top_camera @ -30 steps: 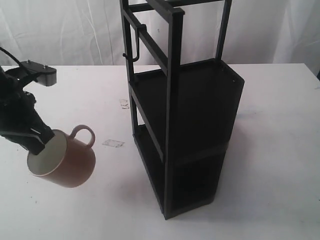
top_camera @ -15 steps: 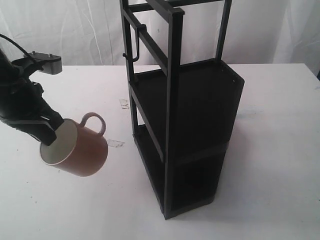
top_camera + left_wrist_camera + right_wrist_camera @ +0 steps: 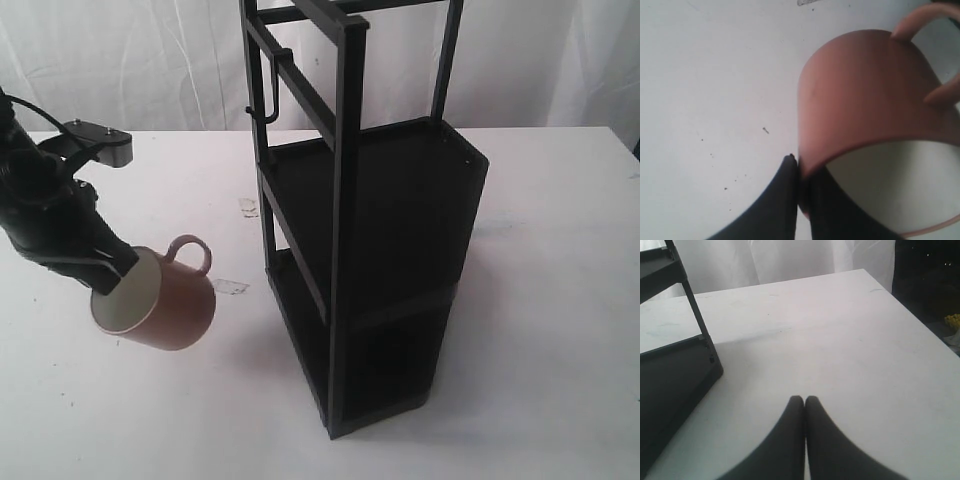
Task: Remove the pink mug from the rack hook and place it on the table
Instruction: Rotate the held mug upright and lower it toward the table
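Exterior view: we record the pink mug [image 3: 175, 310] off the rack hook [image 3: 268, 97] and held by the left tool [image 3: 113, 282] over the left part of the table [image 3: 560, 260] — well apart from the hook, to the left of the black rack [image 3: 400, 230]. The mug is tilted, with its cream mouth turned toward the upper left and its handle uppermost on the rack's side. We cannot tell whether its underside touches the table. The left wrist view confirms the grip — one finger lies outside the rim and the other inside, clamped on the mug wall. The hook hangs from a side bar below the rack's top bar. The right wrist view shows the right tool [image 3: 804, 401] with fingers pressed together, holding nothing, above the table near a rack shelf.
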You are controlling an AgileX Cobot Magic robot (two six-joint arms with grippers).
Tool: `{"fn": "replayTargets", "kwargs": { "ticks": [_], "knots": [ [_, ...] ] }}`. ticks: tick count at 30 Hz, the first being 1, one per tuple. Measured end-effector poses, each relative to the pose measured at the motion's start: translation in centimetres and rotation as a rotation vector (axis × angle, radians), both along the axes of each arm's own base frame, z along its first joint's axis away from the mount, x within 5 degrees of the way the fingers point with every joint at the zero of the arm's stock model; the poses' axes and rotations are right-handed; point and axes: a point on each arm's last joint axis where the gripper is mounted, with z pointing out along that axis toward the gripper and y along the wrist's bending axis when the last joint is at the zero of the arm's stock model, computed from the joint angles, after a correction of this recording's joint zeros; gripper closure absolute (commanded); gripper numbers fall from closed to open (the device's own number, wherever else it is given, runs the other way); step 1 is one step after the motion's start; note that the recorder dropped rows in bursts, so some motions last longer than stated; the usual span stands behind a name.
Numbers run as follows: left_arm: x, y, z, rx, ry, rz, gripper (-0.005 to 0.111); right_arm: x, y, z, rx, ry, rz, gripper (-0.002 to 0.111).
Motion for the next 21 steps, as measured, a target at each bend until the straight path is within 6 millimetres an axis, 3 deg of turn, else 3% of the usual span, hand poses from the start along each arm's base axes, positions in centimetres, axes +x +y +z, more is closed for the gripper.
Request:
{"fn": "replayTargets", "kwargs": {
  "ticks": [7,10,15,21],
  "knots": [
    [-0.9,-1.6,0.1,-0.08,0.065,-0.069,0.107,0.0,0.0,0.0,0.0,0.0,0.0,0.108],
    [-1.3,-2.3,0.4,0.004,0.092,-0.132,0.107,0.0,0.0,0.0,0.0,0.0,0.0,0.108],
    [-1.0,-2.1,2.5,0.23,0.074,-0.063,0.107,0.0,0.0,0.0,0.0,0.0,0.0,0.108],
    [-0.7,-3.0,2.8,0.249,0.06,-0.059,0.107,0.0,0.0,0.0,0.0,0.0,0.0,0.108]
  ]
}}
